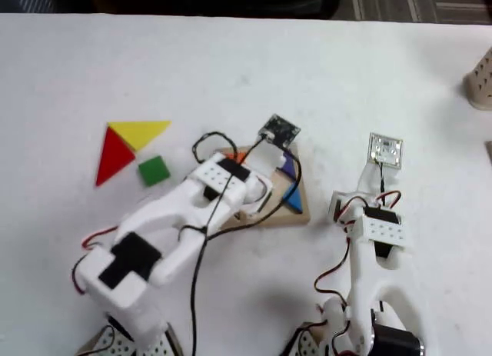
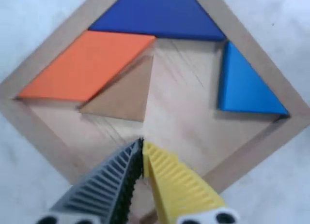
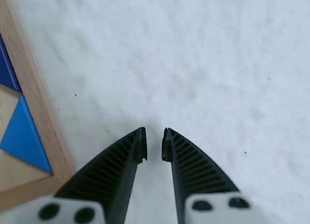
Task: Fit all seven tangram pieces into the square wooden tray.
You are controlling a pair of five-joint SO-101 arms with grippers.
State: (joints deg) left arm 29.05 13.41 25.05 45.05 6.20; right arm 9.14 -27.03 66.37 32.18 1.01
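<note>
The square wooden tray (image 2: 46, 137) lies under my left arm (image 1: 223, 183) at mid-table. In it lie a dark blue large triangle (image 2: 157, 13), an orange parallelogram (image 2: 87, 64), a tan triangle (image 2: 123, 91) and a light blue triangle (image 2: 244, 83). My left gripper (image 2: 142, 145) is shut and empty, just above the tray's bare floor near one corner. A yellow triangle (image 1: 140, 131), a red triangle (image 1: 112, 157) and a green square (image 1: 154, 171) lie on the table left of the tray. My right gripper (image 3: 154, 142) hangs over bare cloth beside the tray's rim (image 3: 34, 98), open by a narrow gap.
White cloth covers the table (image 1: 231, 71). A beige perforated object (image 1: 480, 83) stands at the far right edge. The table's far edge meets a dark floor at the back. Cables loop over the left arm.
</note>
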